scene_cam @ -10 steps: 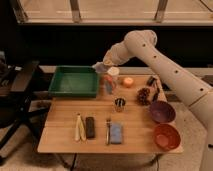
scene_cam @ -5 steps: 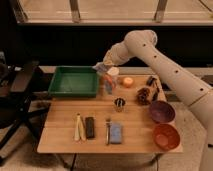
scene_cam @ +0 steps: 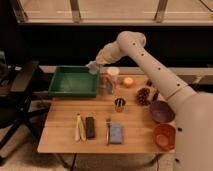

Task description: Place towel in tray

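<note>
One claw (scene_cam: 93, 66) hangs over the right far corner of the green tray (scene_cam: 74, 81), pinched shut on a grey towel (scene_cam: 93, 68). Tray sits far left on the desk (scene_cam: 65, 135).

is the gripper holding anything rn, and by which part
It appears to hold the towel, a small grey bunch at the gripper, over the green tray's right rim. Which part is pinched cannot be told.

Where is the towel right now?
In the camera view, the towel hangs from the hand just above the right rear corner of the green tray, left of the white cup.
</note>
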Available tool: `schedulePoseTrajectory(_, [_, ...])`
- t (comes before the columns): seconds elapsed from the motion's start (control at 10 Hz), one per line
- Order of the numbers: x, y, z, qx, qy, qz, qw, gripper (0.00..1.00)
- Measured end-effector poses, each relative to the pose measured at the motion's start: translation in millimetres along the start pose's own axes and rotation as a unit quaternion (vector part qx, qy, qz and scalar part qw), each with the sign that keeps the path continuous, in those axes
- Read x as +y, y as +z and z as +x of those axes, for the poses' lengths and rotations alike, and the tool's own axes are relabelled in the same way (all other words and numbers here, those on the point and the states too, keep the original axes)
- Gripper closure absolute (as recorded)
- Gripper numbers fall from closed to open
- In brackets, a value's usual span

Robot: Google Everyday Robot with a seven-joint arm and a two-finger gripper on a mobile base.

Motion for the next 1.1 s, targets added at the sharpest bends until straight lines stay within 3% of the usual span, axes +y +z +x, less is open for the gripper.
schedulePoseTrajectory(0.5, [-0.5,65.4,-15.9,-0.039,-0.015,-0.018,0.9989,1.0])
schedulePoseTrajectory(0.7, [0.7,79.3,-20.1,-0.052,-0.019,-0.012,0.9984,1.0])
schedulePoseTrajectory(1.0, [7.5,93.0,-18.2,-0.067,-0.015,0.0,0.9977,0.78])
schedulePoseTrajectory(1.1, [11.8,100.0,-16.3,-0.074,-0.013,0.004,0.9971,0.65])
